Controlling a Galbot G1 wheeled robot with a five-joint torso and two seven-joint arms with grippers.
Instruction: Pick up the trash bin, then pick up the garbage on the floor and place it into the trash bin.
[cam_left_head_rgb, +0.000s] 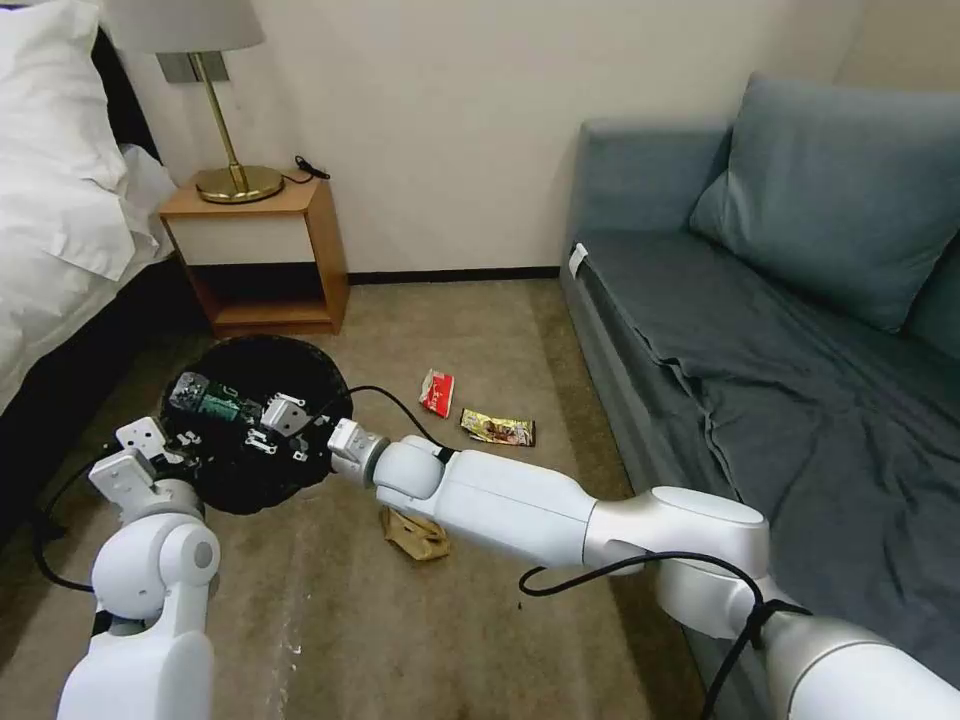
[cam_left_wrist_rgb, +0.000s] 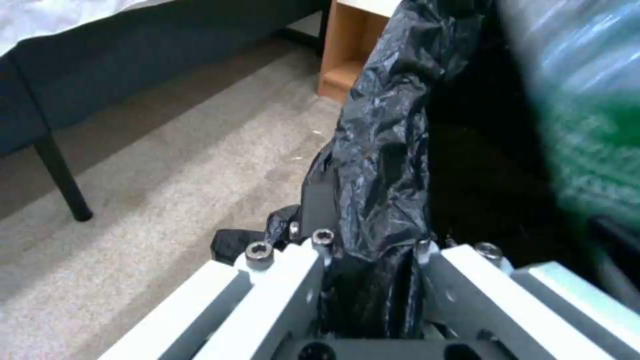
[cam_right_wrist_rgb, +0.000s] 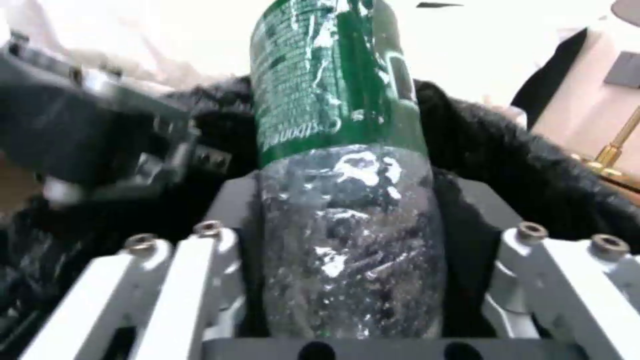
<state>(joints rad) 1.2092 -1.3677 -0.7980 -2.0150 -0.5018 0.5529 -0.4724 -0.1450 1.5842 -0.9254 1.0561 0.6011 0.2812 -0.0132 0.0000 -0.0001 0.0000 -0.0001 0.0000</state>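
**Bottle released over the bin's mouth**

My left hand (cam_left_head_rgb: 160, 440) grips the near-left rim of the trash bin (cam_left_head_rgb: 300, 365), its fingers (cam_left_wrist_rgb: 293, 280) closed on the crinkly black bag (cam_left_wrist_rgb: 380, 150) that overhangs the edge. The bin's dark round mouth faces up toward my head, just in front of the wooden nightstand (cam_left_head_rgb: 262, 255), with the bed (cam_left_head_rgb: 60, 200) at my far left.

My right hand (cam_left_head_rgb: 255, 425) reaches across the opening and is letting go of the clear plastic bottle (cam_right_wrist_rgb: 343, 165); its green label points toward the bin's far wall, and the clear, crumpled lower half sits between the fingers (cam_right_wrist_rgb: 193, 280).

On the carpet to the right lie the crumpled brown paper (cam_left_head_rgb: 415, 535) under my right forearm, the red-and-white wrapper (cam_left_head_rgb: 437, 392), and just beside it the gold-brown snack wrapper (cam_left_head_rgb: 498, 428). The grey sofa (cam_left_head_rgb: 780, 300) stands along the right.
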